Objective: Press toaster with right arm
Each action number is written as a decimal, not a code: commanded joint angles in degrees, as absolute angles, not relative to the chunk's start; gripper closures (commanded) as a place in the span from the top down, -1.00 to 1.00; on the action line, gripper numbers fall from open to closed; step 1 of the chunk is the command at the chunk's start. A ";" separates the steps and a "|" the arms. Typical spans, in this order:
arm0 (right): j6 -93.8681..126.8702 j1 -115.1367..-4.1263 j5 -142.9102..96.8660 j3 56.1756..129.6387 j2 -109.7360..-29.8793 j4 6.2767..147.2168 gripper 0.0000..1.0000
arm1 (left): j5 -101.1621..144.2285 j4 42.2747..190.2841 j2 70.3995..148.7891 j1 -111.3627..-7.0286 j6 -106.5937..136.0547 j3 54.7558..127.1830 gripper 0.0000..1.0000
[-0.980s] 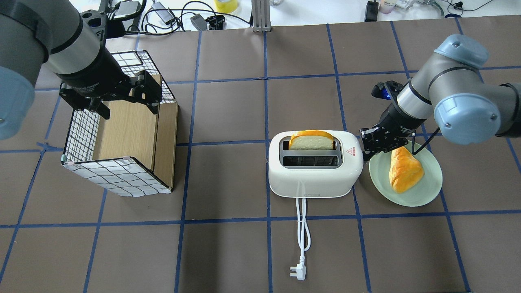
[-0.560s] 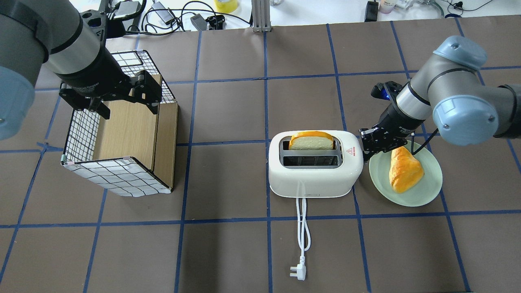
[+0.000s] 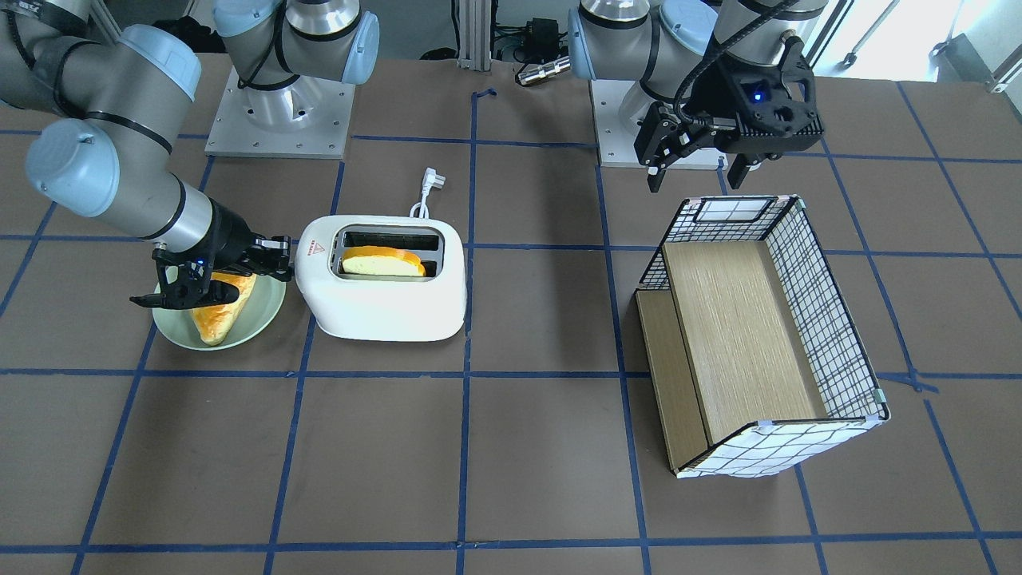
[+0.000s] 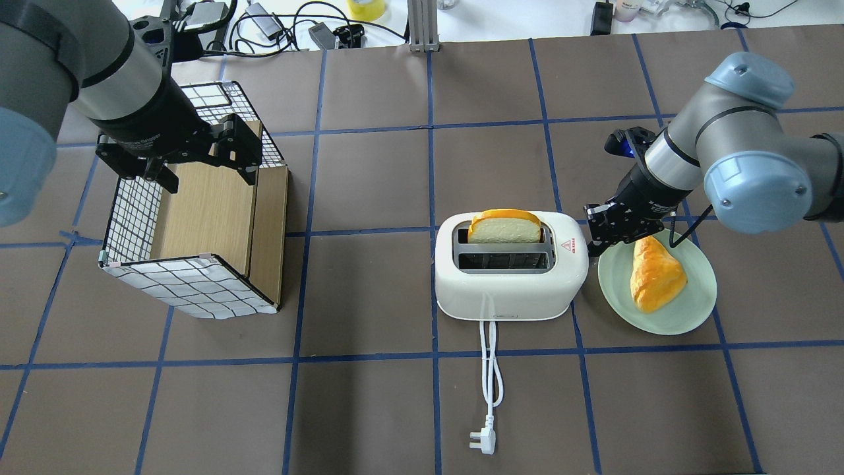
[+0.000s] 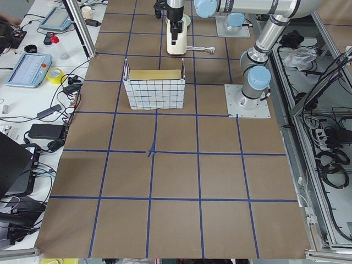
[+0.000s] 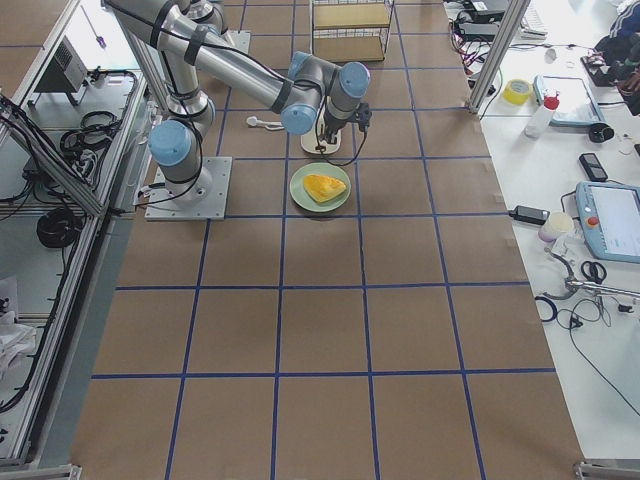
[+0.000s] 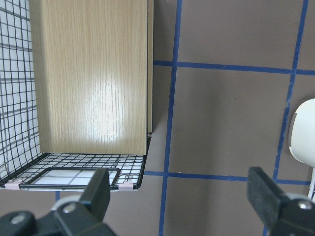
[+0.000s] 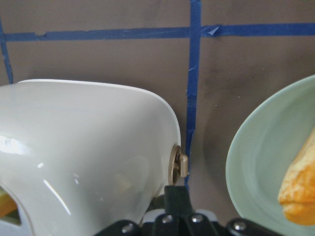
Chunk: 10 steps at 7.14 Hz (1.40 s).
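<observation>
Brown gridded table: toaster is set mid-table just beside plate, its lever end faced to right gripper. That gripper is clenched empty, presumably as one pusher. Left gripper is held spread over basket.

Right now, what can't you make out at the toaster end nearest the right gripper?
- Overhead view: the right gripper covers that toaster end, hiding any lever.
- Right wrist view: shut jaws sit just below the knob; whether they touch is unclear.
- Exterior right view: the right arm blocks most of the toaster.
- Exterior left view: too small.
</observation>
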<state>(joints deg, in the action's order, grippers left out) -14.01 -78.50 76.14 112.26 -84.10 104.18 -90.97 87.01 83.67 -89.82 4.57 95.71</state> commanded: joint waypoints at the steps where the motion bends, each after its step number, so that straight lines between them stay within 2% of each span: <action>1: -11.18 -78.66 79.79 109.53 -87.78 102.49 -1.00 | -90.97 87.01 83.67 -89.82 4.57 95.71 1.00; 2: -8.81 -78.75 80.07 106.12 -89.54 98.13 -1.00 | -90.97 87.01 83.67 -89.82 4.57 95.71 1.00; 5: -2.66 -79.19 85.59 87.77 -90.26 82.31 -1.00 | -90.97 87.01 83.67 -89.82 4.57 95.71 1.00; 6: 0.50 -80.32 86.74 84.06 -90.26 80.61 -0.92 | -90.97 87.01 83.67 -89.82 4.57 95.71 1.00; 7: 4.62 -84.33 89.27 82.54 -90.00 81.29 -0.33 | -90.97 87.01 83.67 -89.82 4.57 95.71 1.00; 8: 6.22 -88.99 91.30 82.44 -89.48 84.78 0.16 | -90.97 87.01 83.67 -89.82 4.57 95.71 1.00; 9: 5.98 -90.51 91.32 83.40 -89.12 90.38 0.99 | -90.97 87.01 83.67 -89.82 4.57 95.71 1.00; 10: 5.80 -90.70 91.49 83.41 -88.43 93.75 1.00 | -90.97 87.01 83.67 -89.82 4.57 95.71 1.00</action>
